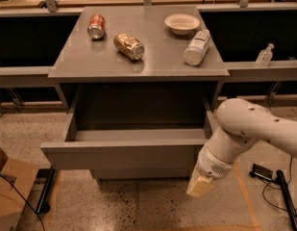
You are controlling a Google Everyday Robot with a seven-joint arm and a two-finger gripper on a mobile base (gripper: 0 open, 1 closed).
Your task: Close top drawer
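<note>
The top drawer [124,157] stands pulled well out beneath the worktop [157,64], its shallow grey interior exposed. The claw [200,186] hangs just beside the right end of the drawer's front panel, slightly nearer and lower (whether spread or pressed together, one cannot tell). Far behind, a bowl [181,23] rests on the worktop.

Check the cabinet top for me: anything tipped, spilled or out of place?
The red can, the gold can and the white bottle lie on their sides on the cabinet top; no spill shows. The bowl sits upright. The top drawer stands pulled out, the gripper low by its front's right end.
</note>
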